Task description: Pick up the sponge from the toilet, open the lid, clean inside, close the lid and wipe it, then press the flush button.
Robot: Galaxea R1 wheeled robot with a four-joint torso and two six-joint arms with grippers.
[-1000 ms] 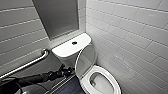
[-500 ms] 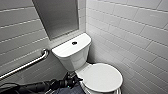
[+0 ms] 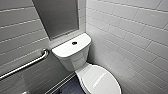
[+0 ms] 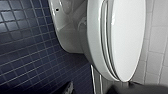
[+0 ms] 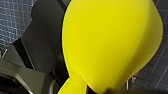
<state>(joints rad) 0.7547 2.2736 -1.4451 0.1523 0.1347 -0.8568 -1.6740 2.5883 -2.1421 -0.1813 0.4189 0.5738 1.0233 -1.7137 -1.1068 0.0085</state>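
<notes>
sponge (image 5: pixel 110 42) in right jaws, over floor (image 5: pixel 15 20)

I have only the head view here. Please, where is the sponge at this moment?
Observer: The right wrist view has it. The sponge hangs close to that camera, above the dark blue floor tiles.
Operator: Thank you. Is the lid really down on all its length?
Observer: Yes. The left wrist view looks from the side, and there the lid lies flat over the toilet bowl, with just a thin line under it.
</notes>
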